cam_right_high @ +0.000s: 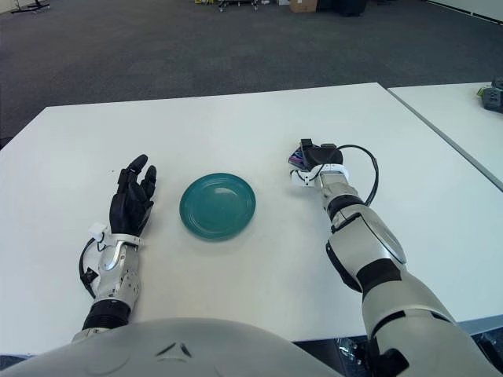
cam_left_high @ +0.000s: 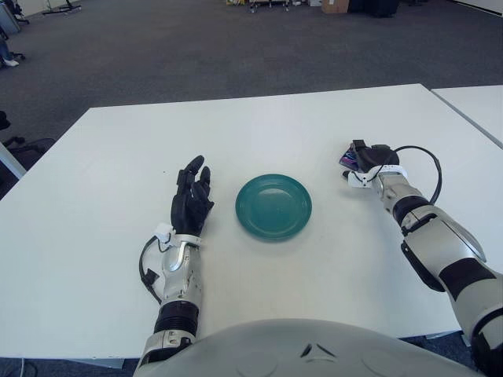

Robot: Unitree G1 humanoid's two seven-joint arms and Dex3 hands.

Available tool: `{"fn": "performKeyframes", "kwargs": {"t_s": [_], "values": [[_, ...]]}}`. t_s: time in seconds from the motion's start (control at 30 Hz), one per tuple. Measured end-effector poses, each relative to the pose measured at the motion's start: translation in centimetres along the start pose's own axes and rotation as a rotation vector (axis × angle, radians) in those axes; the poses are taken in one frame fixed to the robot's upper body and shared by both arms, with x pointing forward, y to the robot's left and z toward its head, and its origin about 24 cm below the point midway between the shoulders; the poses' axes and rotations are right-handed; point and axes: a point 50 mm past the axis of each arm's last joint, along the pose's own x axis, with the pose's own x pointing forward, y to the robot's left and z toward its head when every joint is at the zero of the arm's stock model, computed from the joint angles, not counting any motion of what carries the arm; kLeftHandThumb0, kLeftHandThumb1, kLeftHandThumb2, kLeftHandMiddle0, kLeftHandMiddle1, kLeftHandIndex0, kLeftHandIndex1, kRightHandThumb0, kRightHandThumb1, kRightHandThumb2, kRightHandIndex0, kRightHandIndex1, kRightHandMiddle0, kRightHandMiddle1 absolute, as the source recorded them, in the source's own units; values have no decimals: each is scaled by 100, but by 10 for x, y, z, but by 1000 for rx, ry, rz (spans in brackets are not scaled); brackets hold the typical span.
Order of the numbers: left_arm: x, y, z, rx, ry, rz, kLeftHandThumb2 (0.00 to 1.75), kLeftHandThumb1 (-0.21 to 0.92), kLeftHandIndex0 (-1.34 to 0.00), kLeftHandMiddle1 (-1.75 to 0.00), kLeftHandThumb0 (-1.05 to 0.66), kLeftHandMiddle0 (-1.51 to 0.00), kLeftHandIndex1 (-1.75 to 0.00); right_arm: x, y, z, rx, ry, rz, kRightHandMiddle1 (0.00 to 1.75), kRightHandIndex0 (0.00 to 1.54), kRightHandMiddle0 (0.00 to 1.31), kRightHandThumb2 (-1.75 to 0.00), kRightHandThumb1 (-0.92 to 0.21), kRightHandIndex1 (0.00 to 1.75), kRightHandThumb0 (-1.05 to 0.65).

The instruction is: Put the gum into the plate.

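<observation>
A round teal plate (cam_left_high: pixel 273 206) sits in the middle of the white table (cam_left_high: pixel 259 126) with nothing on it. To its right, my right hand (cam_left_high: pixel 363 156) has its dark fingers curled over a small purple gum pack (cam_left_high: pixel 346 161), low at the table surface. Only the pack's left edge shows past the fingers (cam_right_high: pixel 296 159). My left hand (cam_left_high: pixel 192 197) shows to the left of the plate, fingers spread and holding nothing.
A black cable (cam_left_high: pixel 420 161) loops out from the right wrist. A second white table (cam_left_high: pixel 479 102) stands at the far right, with a dark object (cam_right_high: pixel 492 94) on it. Grey carpet lies beyond the table's far edge.
</observation>
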Motion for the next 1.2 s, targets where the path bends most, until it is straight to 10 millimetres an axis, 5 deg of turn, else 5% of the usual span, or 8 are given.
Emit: {"fn": "performKeyframes", "kwargs": {"t_s": [0.27, 0.97, 1.0, 1.2], "values": [[-1, -2, 1, 51, -4, -15, 90, 92, 0, 0, -89, -20, -62, -1, 2, 2, 57, 24, -14, 45, 24, 0, -95, -92, 0, -101], [-7, -3, 5, 118, -19, -12, 94, 92, 0, -1, -87, -22, -56, -4, 9, -1, 78, 50, -8, 44, 26, 0, -96, -92, 2, -99], [-7, -3, 5, 118, -20, -12, 94, 92, 0, -1, -87, -22, -56, -4, 9, -2, 73, 52, -7, 46, 27, 0, -96, -92, 2, -98], [-7, -3, 6, 108, -17, -7, 93, 92, 0, -1, -87, -22, -57, -7, 13, -7, 10, 51, -27, 128, 46, 0, -98, -92, 9, -95]]}}
